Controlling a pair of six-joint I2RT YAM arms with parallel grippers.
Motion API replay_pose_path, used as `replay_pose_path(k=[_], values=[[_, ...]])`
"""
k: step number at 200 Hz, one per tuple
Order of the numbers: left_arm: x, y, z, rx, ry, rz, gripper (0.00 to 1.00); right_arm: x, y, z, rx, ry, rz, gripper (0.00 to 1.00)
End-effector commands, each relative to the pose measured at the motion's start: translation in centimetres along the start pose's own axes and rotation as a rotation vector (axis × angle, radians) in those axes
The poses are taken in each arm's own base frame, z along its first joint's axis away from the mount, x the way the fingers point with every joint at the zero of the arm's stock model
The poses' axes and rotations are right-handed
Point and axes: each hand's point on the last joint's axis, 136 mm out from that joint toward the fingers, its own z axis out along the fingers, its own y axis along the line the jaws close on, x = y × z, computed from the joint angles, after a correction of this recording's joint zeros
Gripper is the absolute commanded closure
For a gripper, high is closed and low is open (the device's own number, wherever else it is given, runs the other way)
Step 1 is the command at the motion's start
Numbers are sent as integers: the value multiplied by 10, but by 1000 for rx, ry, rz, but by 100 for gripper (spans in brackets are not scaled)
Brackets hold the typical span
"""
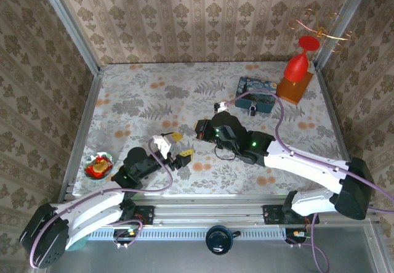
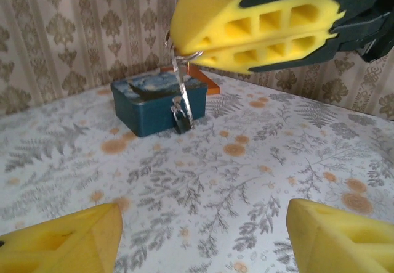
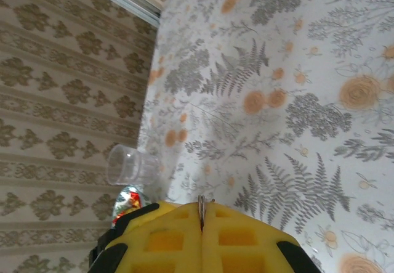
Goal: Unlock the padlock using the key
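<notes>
White arms [image 1: 308,165], purple cables [image 1: 281,122], yellow hands [image 3: 201,204].

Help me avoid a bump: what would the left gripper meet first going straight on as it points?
Probably the key dangling from the shut right gripper, just ahead of the left gripper; depth is unclear. Beyond lie the padlock and tin.
</notes>
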Motion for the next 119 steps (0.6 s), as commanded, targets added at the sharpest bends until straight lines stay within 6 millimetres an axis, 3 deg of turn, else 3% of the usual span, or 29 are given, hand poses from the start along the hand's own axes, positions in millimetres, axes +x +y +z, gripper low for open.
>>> replay_pose_path(k=[1,46,119], values=[[-30,-2,1,1,-116,130,31,-8,12,-6,-84,-47,68,100],[-32,-4,14,34,-95,112,47,-4,20,-11,-160,-33,91,100],[-40,-3,22,36,-111,84,51,8,28,-13,-217,-11,107,100]])
